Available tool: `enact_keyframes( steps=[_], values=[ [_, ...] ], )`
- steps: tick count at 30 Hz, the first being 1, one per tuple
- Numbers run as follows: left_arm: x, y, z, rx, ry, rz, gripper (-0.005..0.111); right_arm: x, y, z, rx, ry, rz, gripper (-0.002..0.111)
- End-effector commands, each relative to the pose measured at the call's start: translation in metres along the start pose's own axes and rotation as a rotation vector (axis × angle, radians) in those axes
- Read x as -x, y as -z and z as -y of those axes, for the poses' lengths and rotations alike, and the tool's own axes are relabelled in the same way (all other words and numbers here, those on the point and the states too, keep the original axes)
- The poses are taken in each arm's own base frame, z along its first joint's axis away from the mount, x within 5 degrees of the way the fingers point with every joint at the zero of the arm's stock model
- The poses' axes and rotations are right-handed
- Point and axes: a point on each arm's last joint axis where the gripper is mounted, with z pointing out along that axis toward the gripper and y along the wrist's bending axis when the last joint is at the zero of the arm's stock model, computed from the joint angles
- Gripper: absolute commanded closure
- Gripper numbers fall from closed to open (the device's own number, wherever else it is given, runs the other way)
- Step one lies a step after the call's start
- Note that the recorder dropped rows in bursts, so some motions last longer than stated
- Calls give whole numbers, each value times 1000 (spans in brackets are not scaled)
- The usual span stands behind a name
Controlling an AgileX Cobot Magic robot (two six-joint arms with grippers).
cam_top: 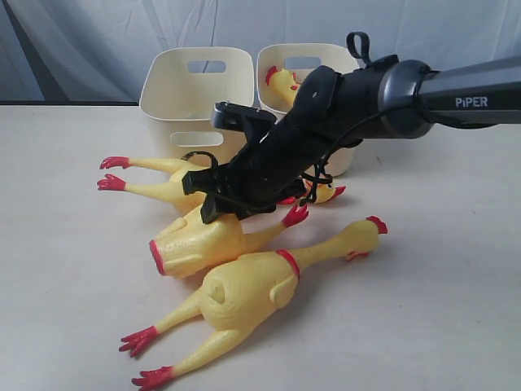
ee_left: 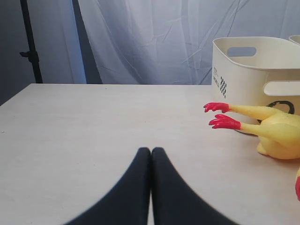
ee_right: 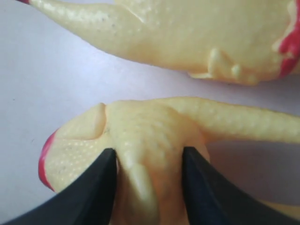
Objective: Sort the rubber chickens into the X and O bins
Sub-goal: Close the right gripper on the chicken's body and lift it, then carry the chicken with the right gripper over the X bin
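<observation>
Pale table point(cam_top: 456, 309), white drape behind. I have the right gripper point(ee_right: 149, 152) grasping a large chicken point(cam_top: 195, 243) directly between its jaws, long axis crossing them. The left gripper point(ee_left: 151, 157) is clenched, empty, farther off. Beyond the right gripper stand the bins point(cam_top: 195, 90).

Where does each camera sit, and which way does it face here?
Exterior: off the arms, facing across the table toward the bins; right arm shows.
Left wrist: low over the table, looking past the bin-side chicken at one bin; shut left hand shows.
Right wrist: close above the middle chicken, right hand gripping it.
Shared: exterior and right wrist both show that grip.
</observation>
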Motion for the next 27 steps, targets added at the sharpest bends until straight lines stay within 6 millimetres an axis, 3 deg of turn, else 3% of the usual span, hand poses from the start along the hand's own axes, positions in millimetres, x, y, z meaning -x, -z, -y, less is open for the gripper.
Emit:
enact_keyframes(
  steps=[1, 20, 27],
  values=[
    [-1, 0, 0, 2, 7, 6, 107, 2, 12, -7, 20, 5, 11, 109],
    [-1, 0, 0, 2, 7, 6, 107, 11, 78, -40, 78, 71, 149, 109],
    [-1, 0, 0, 2, 7, 6, 107, 21, 113, -52, 72, 99, 323, 109]
  ],
)
